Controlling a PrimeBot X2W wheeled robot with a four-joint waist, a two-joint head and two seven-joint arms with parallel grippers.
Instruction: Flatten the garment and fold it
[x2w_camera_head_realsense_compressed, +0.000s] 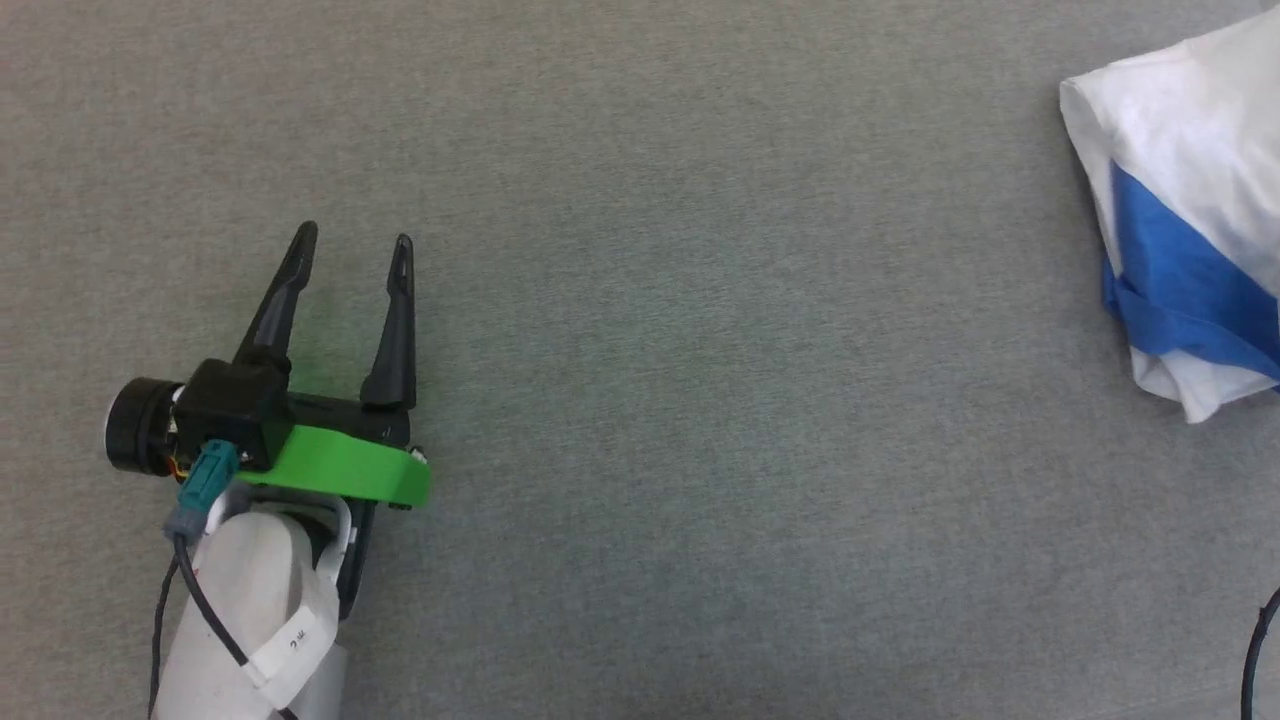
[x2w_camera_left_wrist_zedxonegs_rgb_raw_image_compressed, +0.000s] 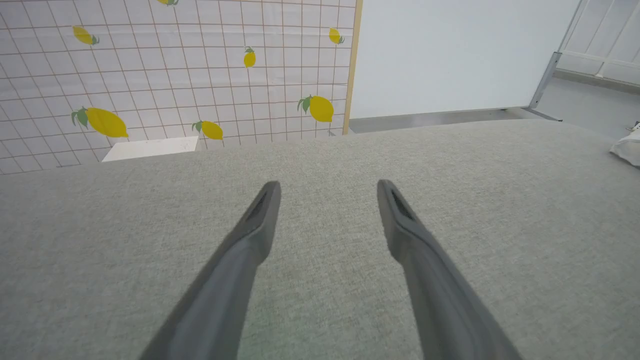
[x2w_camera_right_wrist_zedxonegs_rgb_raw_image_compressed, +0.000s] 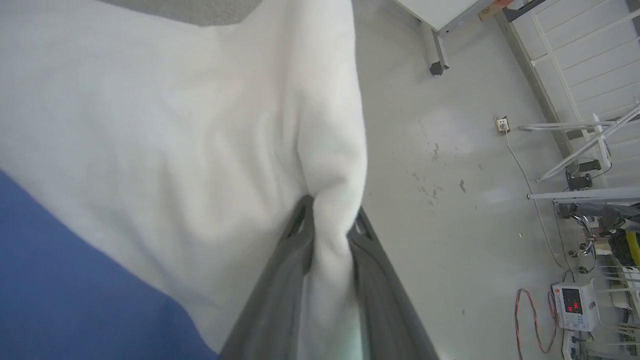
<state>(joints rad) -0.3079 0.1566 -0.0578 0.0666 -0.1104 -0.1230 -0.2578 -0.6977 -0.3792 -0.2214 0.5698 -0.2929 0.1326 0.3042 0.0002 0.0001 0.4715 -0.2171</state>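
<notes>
**White-and-blue garment pinched at table's right side**

White soft-cloth garment (x2w_camera_head_realsense_compressed: 1190, 180) with a bright-blue sleeve is lying bunched at the far right of the grey woven-cloth table (x2w_camera_head_realsense_compressed: 700, 400), partly running out of the head view. The black, long-fingered left gripper (x2w_camera_head_realsense_compressed: 355, 240) (x2w_camera_left_wrist_zedxonegs_rgb_raw_image_compressed: 327, 187) is pointing across the table's left side, well apart from the garment. Its jaws are standing wide with nothing between them. The dark-fingered right gripper (x2w_camera_right_wrist_zedxonegs_rgb_raw_image_compressed: 332, 212) is pinching a raised fold of the garment's white cloth near the table's edge, with pale floor (x2w_camera_right_wrist_zedxonegs_rgb_raw_image_compressed: 450, 150) showing beside it. Its jaws are standing narrow, the cloth touching both fingers.
</notes>
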